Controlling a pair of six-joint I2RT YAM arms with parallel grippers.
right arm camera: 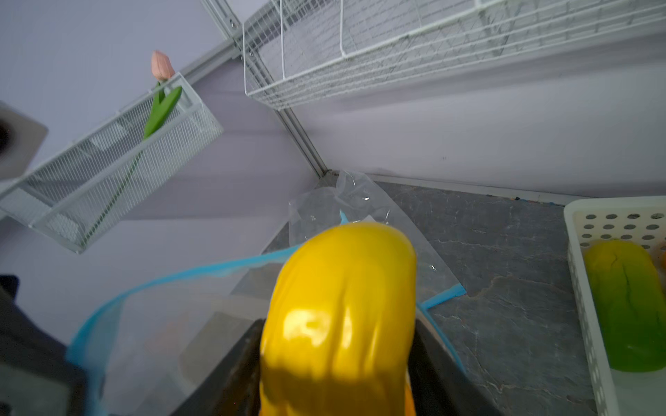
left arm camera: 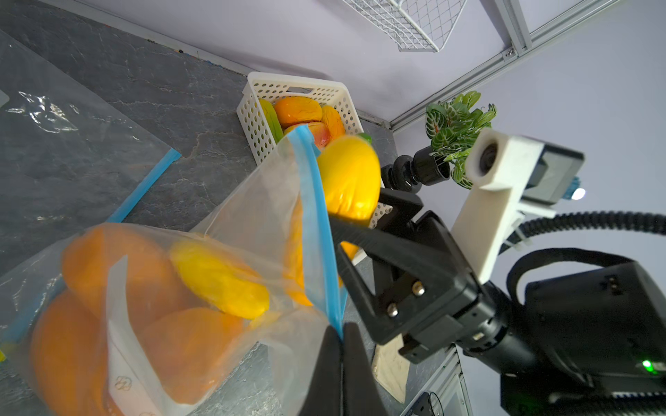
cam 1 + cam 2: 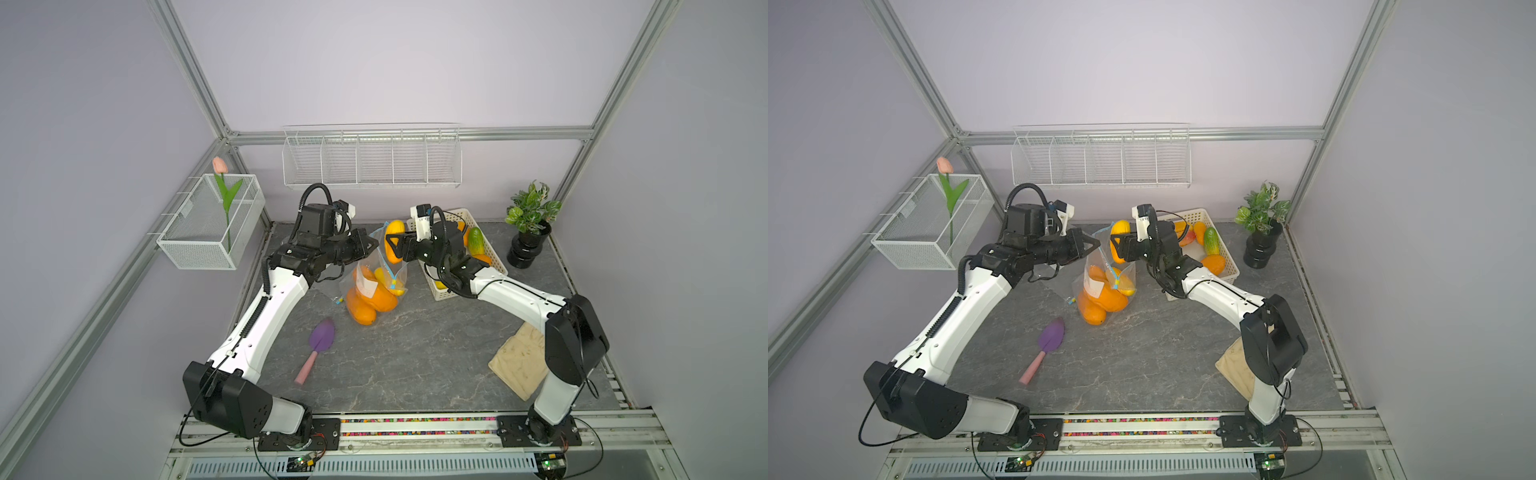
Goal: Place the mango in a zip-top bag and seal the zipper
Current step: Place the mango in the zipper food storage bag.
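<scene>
In both top views the left tool [image 3: 372, 245] [image 3: 1095, 245] is pressed together on the upper edge of the zip-top bag [image 3: 374, 286] [image 3: 1100, 286]. The bag hangs from the tool's tip down to the tabletop [image 3: 415, 353], with orange and yellow fruit inside. The right tool [image 3: 390, 248] [image 3: 1116, 249] faces it tip to tip, jaws set on either flank of the mango [image 3: 395, 232] [image 3: 1121, 230], which stands upright at the bag's mouth, not yet inside. A white basket [image 3: 442, 293] sits just behind the right tool. Left wrist view: the left tool's fingertips [image 2: 328, 360] pinch the bag's blue zipper strip [image 2: 317, 223]. The mango [image 2: 349, 180] is beyond the strip, in the right tool [image 2: 342, 245]. Right wrist view: the mango [image 1: 342, 306] fills the gap between the black fingers [image 1: 248, 360], which lie against its sides. The bag's open blue rim [image 1: 173, 277] curves just ahead of it.
</scene>
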